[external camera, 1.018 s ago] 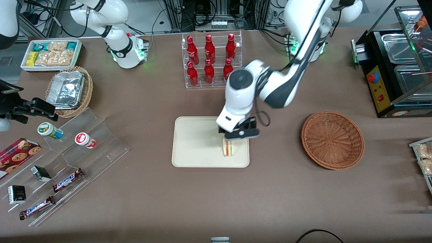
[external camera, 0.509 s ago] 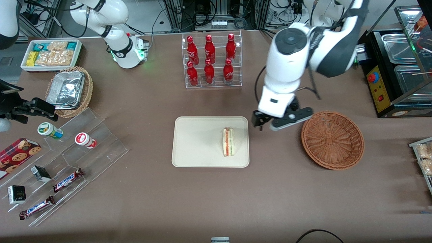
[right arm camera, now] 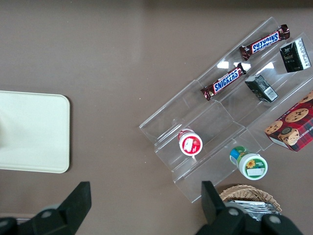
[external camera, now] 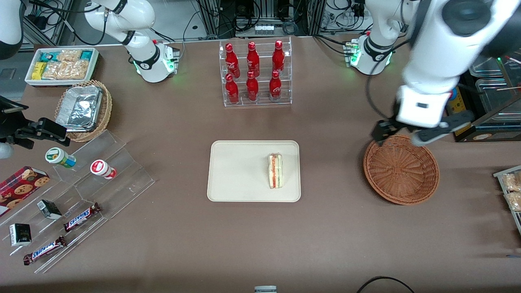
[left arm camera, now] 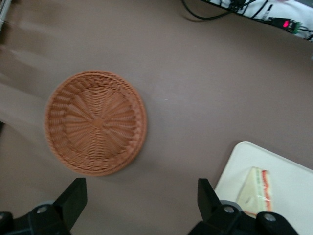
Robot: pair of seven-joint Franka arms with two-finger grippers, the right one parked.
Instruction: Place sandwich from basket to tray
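Observation:
The sandwich point(external camera: 275, 171) lies on the cream tray point(external camera: 236, 179), near the tray's edge that faces the basket, its red and green filling showing. The reddish-brown wicker basket point(external camera: 401, 169) is empty and stands on the table toward the working arm's end. My left gripper point(external camera: 423, 132) hangs open and empty, raised above the basket's rim that is farther from the front camera. The left wrist view shows the gripper point(left arm camera: 141, 200) with its fingers wide apart over bare table, the basket point(left arm camera: 95, 122), the tray point(left arm camera: 293, 186) and the sandwich point(left arm camera: 257, 188).
A clear rack of red bottles point(external camera: 255, 73) stands farther back than the tray. A black machine point(external camera: 476, 81) stands close to the basket. A clear stepped stand with snacks point(external camera: 81, 195), a foil-filled tan basket point(external camera: 83, 110) and a white snack box point(external camera: 61, 65) lie toward the parked arm's end.
The gripper let go of the sandwich on the tray, rose, and swung toward the working arm's end to above the basket. The sandwich stayed on the tray.

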